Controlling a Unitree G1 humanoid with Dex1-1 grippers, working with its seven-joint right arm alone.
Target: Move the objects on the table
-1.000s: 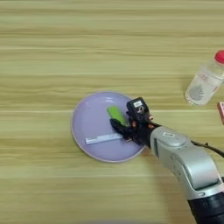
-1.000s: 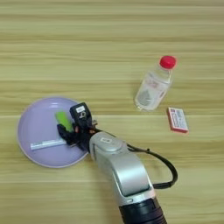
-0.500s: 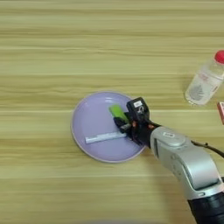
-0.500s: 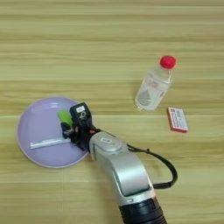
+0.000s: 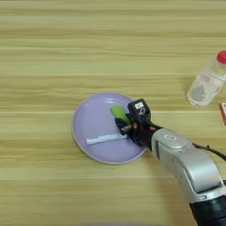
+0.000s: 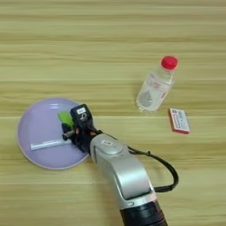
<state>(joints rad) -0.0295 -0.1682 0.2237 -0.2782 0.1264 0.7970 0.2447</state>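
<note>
Claw [image 5: 125,128]: your right claw sits over the right part of the lavender plate, its black fingers at the black-capped end of the marker and just beside the green block. Whether it is clenched on the marker or released, you cannot tell; the fingers blend with the cap.

Surface [image 5: 53,53]: light wood grain with pale horizontal streaks, filling both views and carrying everything listed below.

Silver forearm [image 6: 121,170]: comes in from the bottom edge, angled up and left toward the plate. A black cable [image 6: 165,170] loops out from its right side.

Lavender plate [image 5: 90,126]: round, lying flat in the lower left-centre of your surface. It holds the marker and the green block. The claw overlaps its right rim.

Clear bottle [image 6: 153,90]: red cap, tilted with the cap up and to the right, well apart from the plate on its right.

White marker [image 5: 105,139]: lies on the plate, nearly horizontal, its white barrel pointing left and its right end at the claw.

Pink-red and white packet [image 6: 179,121]: flat on the surface, just beside the bottle's base, to its lower right. In the left eye view only a sliver shows at the right edge.

Lime-green block [image 5: 118,112]: small, on the plate's upper right part, above the marker and touching or nearly touching the claw.
</note>
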